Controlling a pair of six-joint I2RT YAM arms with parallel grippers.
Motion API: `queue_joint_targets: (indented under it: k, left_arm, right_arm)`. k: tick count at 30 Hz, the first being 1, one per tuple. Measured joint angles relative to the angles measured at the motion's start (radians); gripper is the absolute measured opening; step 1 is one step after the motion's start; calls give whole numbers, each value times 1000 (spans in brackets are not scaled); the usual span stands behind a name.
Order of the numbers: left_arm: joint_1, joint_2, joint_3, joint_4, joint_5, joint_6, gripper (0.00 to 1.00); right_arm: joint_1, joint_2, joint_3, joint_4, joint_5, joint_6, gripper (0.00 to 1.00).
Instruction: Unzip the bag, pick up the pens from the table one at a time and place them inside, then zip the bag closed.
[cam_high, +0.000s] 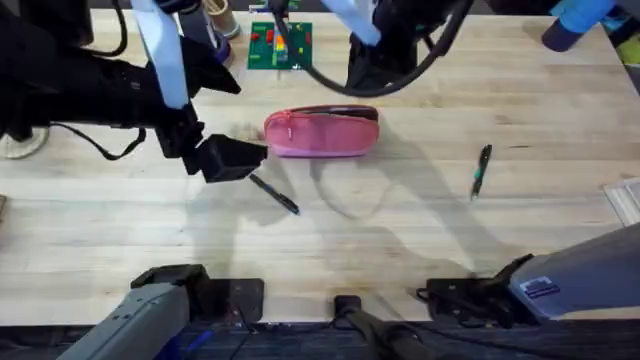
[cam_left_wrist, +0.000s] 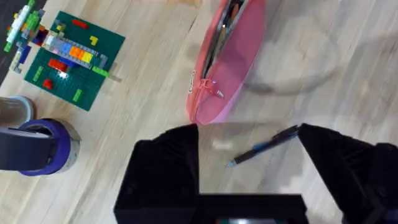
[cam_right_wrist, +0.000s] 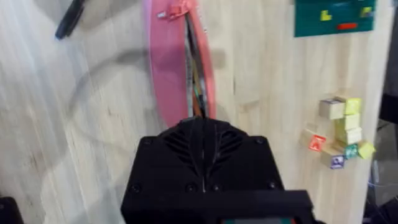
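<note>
The pink bag (cam_high: 320, 133) lies mid-table with its zipper open; the pull (cam_right_wrist: 177, 9) is at the left end. Dark contents show in the slit (cam_right_wrist: 195, 81). My right gripper (cam_right_wrist: 199, 123) is shut above the bag's right end (cam_high: 365, 108). One dark pen (cam_high: 275, 194) lies just in front of the bag's left end. My left gripper (cam_high: 232, 158) hovers open over it, and in the left wrist view the pen (cam_left_wrist: 264, 146) lies between the fingers (cam_left_wrist: 171, 162) of that gripper (cam_left_wrist: 245, 134). A second pen (cam_high: 481, 170) lies to the right on the table (cam_high: 400, 240).
A green brick baseplate (cam_high: 280, 45) sits behind the bag. A purple tape roll (cam_left_wrist: 37, 146) stands at the back left. Small coloured blocks (cam_right_wrist: 339, 134) lie near the baseplate. A blue object (cam_high: 575, 20) is at the back right corner.
</note>
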Motion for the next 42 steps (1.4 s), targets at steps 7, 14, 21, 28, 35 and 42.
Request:
queue_joint_targets:
  k: [7, 14, 21, 28, 35, 42]
  left_arm:
    - [0, 0, 0, 0, 0, 0, 993]
    - [0, 0, 0, -3, 0, 0, 993]
    - [0, 0, 0, -3, 0, 0, 993]
    - [0, 0, 0, -3, 0, 0, 993]
    - [0, 0, 0, -4, -1, 0, 993]
    - [0, 0, 0, -4, -2, 0, 994]
  right_arm:
    - [0, 90, -19, 43, 0, -25, 31]
    - [0, 175, -20, 62, 0, -27, 31]
    - [0, 218, -20, 90, 0, -27, 32]
    - [0, 220, -20, 71, -34, -27, 33]
    - [0, 220, -31, 85, -57, -27, 32]
    - [-2, 266, -68, 117, -70, -27, 32]
